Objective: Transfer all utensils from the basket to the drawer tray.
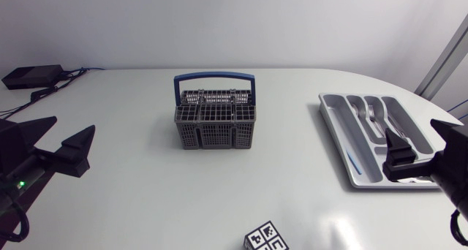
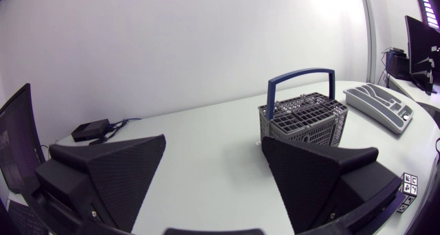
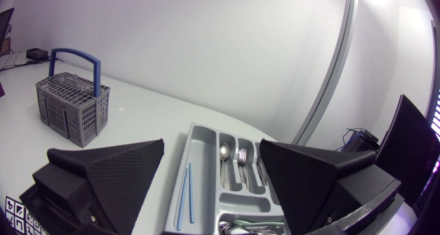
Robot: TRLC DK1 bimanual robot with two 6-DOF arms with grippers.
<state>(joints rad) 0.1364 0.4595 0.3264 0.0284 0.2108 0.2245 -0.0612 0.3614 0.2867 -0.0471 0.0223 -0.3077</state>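
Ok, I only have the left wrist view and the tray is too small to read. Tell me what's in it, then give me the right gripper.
Observer: In the right wrist view a spoon and a fork lie side by side in the inner slots of the drawer tray.
Operator: Go on, the long side slot.
Observer: Two thin blue sticks lie lengthwise in it.
Operator: Now the right gripper.
Observer: The right gripper is open and holds nothing. The tray sits just ahead of and below its fingers.
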